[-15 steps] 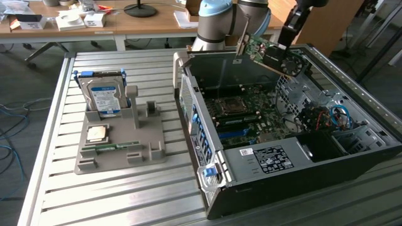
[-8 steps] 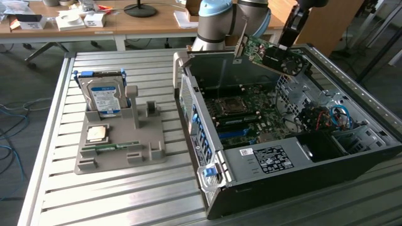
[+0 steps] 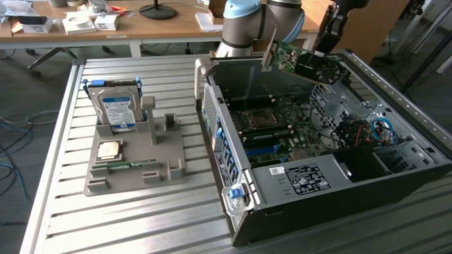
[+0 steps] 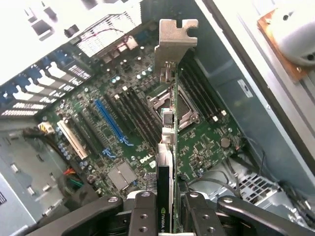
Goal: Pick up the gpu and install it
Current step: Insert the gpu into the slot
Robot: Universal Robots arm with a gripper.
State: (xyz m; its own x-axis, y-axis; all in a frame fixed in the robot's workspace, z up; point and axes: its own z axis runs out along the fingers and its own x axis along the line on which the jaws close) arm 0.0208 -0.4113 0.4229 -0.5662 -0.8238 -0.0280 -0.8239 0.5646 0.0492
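The gpu [image 3: 305,61] hangs tilted above the far rim of an open computer case [image 3: 339,211], clamped between the jaws of a Universal Robots arm [image 3: 247,21]. Seen from the wrist, the card sits edge-on over the motherboard [image 4: 206,137], the jaws pressing on both its faces and its silver bracket [image 4: 176,34] at the end away from them. On the slatted worktop [image 3: 127,222], at the exterior view's left, a hard drive [image 3: 116,108] stands in a grey fixture [image 3: 134,174].

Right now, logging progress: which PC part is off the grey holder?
The gpu, held by the gripper above the open case; the hard drive, CPU and RAM stick sit in the holder.
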